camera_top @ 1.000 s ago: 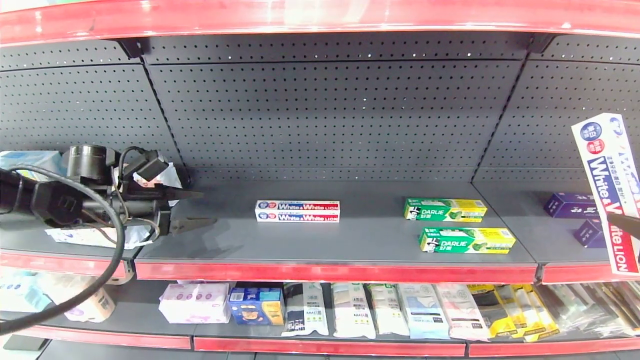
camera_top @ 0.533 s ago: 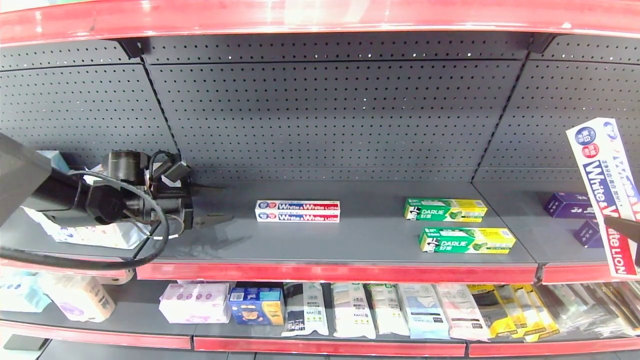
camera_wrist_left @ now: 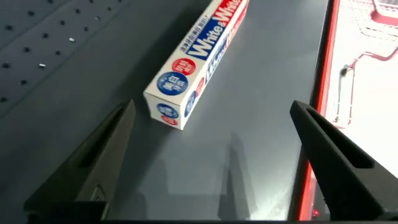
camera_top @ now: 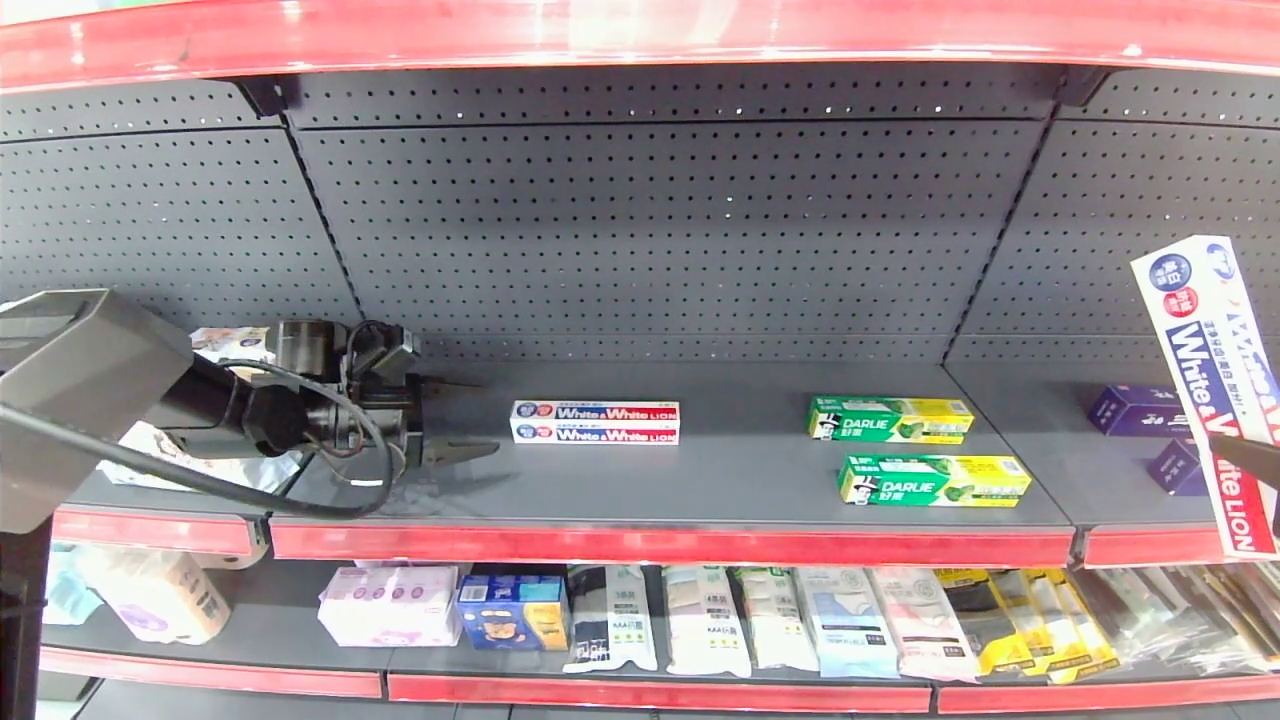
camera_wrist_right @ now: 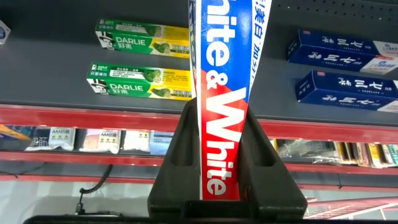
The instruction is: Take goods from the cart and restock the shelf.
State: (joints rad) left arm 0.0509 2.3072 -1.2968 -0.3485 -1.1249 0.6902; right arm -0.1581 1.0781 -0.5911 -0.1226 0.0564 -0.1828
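Two grippers are up at the dark grey metal shelf. My left gripper hovers low over it, jaws spread wide and empty, just left of a white, red and blue cardboard toothpaste box lying flat left of centre. At the far right my right gripper has its jaws pinching a second white, red and blue toothpaste box upright by its lower end, right of two green and yellow toothpaste boxes.

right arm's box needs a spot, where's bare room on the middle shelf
Bare for the held box: between the white box and the green boxes, and before the white box. Crowded: the bay with blue boxes, and around the left end effector.
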